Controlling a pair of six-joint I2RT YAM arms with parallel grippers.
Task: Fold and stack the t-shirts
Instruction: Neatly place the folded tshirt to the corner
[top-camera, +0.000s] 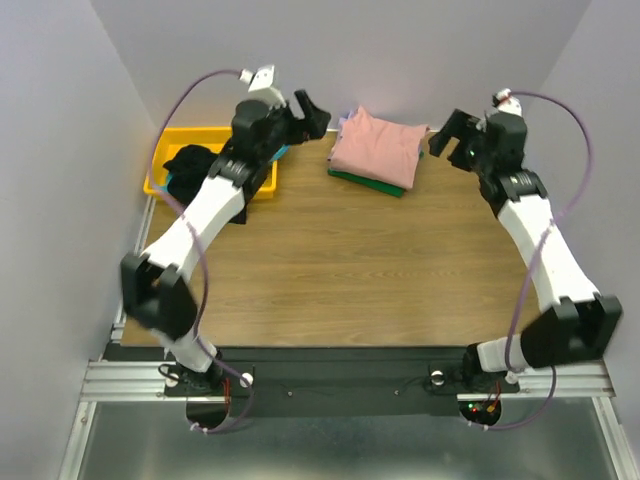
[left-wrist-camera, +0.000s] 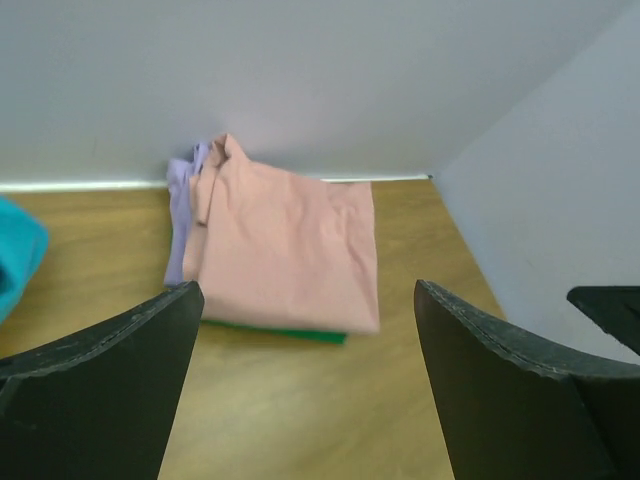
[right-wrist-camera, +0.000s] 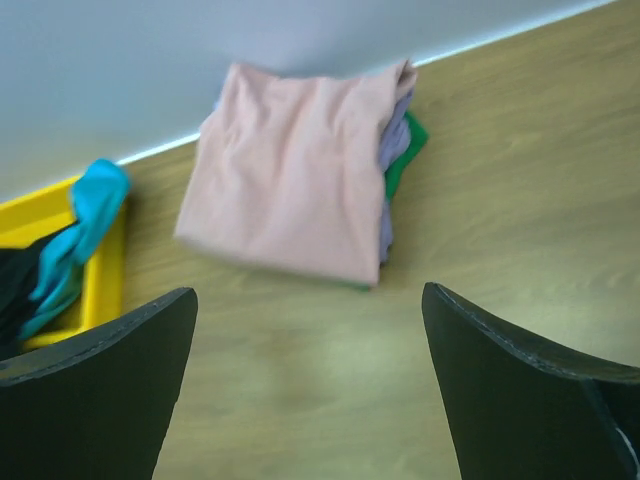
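Top external view, far left: a yellow bin (top-camera: 158, 182) was noted at the back-left corner of the table (top-camera: 350, 270). A black t-shirt (top-camera: 190, 165) was heaped inside it, unfolded. A teal t-shirt (right-wrist-camera: 95, 205) was seen draped over the bin's right rim, also unfolded.

Left gripper (top-camera: 308, 113): raised, just right of the bin and short of the stack. Its jaws were spread wide and nothing was gripped. In the left wrist view the stack was framed between the two dark fingers (left-wrist-camera: 110, 370).

Centre-right, by the back wall: a pink t-shirt (top-camera: 378, 145) was found folded on top of a stack. A lavender t-shirt (left-wrist-camera: 180, 215) was seen under it, showing at one edge, and a green t-shirt (top-camera: 370, 182) at the bottom, showing as a thin strip. No print could be made out on the pink cloth.

Right gripper (top-camera: 448, 138): near the stack's right side, apart from it, jaws parted wide, empty.

Step in hand, as judged: three shirts were taken as folded and stacked, two as left in the bin. The moment was read as a quick move of both arms between garments.

Next move, as judged: a reach back to the bin was called for, most easily by the left arm. The teal shirt, lying at the rim, seemed the readier pick. It would need to be drawn onto the bare middle of the table and spread flat by both arms before folding.
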